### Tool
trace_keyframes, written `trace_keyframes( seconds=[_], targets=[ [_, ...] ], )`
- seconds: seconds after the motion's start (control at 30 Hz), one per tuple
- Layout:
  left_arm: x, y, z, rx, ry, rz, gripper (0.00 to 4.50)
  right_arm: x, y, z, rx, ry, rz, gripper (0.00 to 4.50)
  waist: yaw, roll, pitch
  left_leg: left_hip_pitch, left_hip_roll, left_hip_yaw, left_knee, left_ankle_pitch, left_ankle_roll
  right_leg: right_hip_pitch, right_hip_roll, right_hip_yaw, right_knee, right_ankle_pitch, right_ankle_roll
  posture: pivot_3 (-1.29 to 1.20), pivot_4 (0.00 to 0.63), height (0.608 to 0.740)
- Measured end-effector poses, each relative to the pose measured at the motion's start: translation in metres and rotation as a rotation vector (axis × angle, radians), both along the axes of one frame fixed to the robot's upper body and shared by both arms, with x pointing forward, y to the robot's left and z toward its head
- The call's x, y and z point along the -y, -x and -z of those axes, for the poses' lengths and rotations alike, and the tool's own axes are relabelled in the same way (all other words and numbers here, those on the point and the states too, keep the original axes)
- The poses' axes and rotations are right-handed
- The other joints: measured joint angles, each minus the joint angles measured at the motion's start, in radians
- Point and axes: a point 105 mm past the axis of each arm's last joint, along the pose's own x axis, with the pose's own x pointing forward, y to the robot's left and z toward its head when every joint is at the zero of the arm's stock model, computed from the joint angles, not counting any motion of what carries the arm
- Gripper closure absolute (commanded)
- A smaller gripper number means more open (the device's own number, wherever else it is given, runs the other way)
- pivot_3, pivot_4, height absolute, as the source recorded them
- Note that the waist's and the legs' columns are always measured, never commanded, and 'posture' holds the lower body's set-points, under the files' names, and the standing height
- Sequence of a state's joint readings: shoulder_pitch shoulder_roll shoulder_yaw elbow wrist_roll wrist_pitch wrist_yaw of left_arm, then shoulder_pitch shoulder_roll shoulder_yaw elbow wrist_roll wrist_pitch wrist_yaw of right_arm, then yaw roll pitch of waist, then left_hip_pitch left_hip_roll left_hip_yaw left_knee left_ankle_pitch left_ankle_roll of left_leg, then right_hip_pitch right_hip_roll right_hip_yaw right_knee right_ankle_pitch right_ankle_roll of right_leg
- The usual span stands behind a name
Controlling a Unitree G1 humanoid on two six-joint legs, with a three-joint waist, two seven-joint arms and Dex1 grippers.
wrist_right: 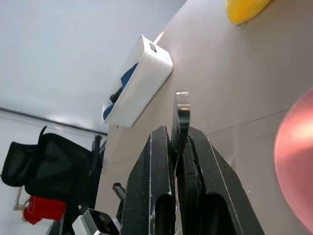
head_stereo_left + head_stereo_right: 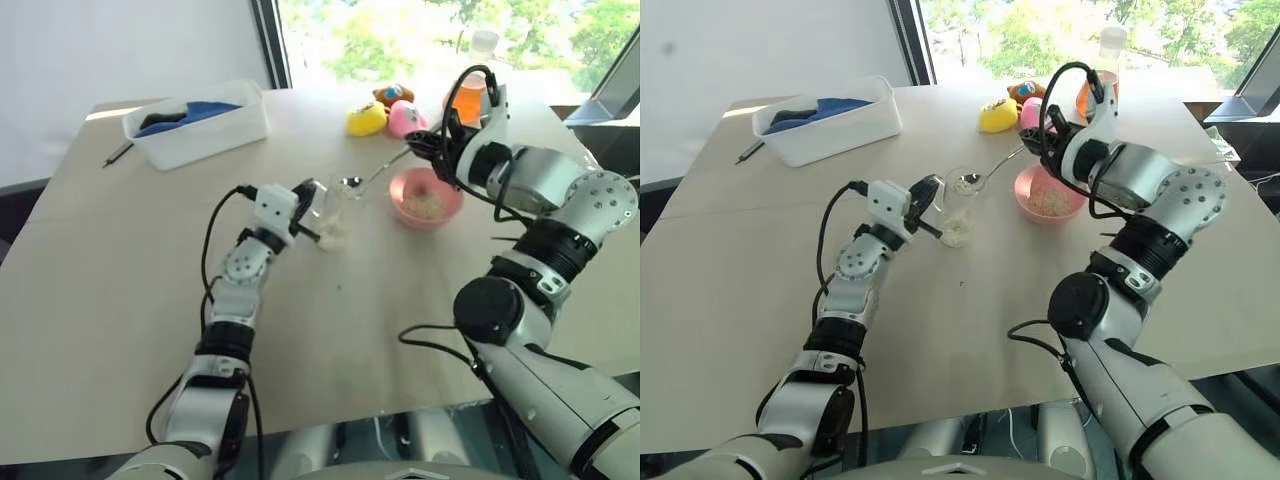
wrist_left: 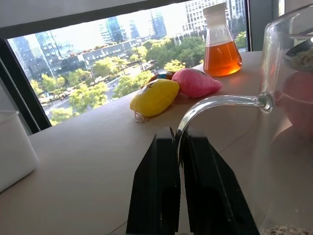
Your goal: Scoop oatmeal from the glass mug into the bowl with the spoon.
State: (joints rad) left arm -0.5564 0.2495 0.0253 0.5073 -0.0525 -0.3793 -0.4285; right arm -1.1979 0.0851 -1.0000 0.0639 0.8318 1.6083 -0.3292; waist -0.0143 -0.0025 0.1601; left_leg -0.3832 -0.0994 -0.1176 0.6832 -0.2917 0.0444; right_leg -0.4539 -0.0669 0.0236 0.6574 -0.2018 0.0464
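1. Your left gripper, just left of frame centre, is clenched on the handle of the glass mug. The left wrist view shows the thin clear handle pinched between the two black fingers.
2. The mug sits at frame centre on the table, tilted, with oatmeal heaped in its lower part.
3. Your right gripper, in the upper right, is clenched on the handle of the spoon. The right wrist view shows the flat metal handle end standing up between the fingers.
4. The spoon runs from that gripper down and left; its oval bowl sits over the mug's rim and carries a little oatmeal.
5. The pink bowl stands just right of the mug, below the right gripper, with a layer of oats already inside.
6. Behind the bowl, at the top of the frame: a yellow toy, a pink toy and a flask of orange liquid.
7. Upper left: a white tub holding blue and dark items, with a dark pen beside it.
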Motion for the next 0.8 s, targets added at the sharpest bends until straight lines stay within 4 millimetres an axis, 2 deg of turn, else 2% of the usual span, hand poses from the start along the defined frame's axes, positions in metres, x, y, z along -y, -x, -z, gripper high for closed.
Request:
trace_keyframes(
  seconds=[0.2,0.37,0.8],
  targets=[
    [0.002,-0.002,0.0,0.01,0.001,-0.003,4.45,0.007,-0.001,0.004,-0.042,-0.055,0.04,4.5,-0.001,0.0,0.0,-0.001,0.0,0.0,0.0,0.0,0.0,-0.001,0.0,0.0,0.0,0.0,0.0,0.0,0.15,0.74],
    [-0.001,-0.003,0.001,0.011,0.009,-0.019,4.45,0.013,-0.001,-0.005,-0.028,-0.086,0.058,4.5,-0.003,0.0,0.0,0.0,0.0,0.001,0.0,0.0,0.0,-0.001,0.0,0.001,0.001,0.0,0.0,0.0,0.15,0.74],
    [0.0,-0.008,0.0,0.008,0.013,-0.019,4.45,0.017,0.002,-0.004,-0.052,-0.157,0.065,4.5,-0.003,0.0,0.0,0.0,0.0,0.001,0.0,0.0,0.0,-0.001,0.0,0.001,0.001,0.0,0.0,0.0,0.15,0.74]
  ],
)
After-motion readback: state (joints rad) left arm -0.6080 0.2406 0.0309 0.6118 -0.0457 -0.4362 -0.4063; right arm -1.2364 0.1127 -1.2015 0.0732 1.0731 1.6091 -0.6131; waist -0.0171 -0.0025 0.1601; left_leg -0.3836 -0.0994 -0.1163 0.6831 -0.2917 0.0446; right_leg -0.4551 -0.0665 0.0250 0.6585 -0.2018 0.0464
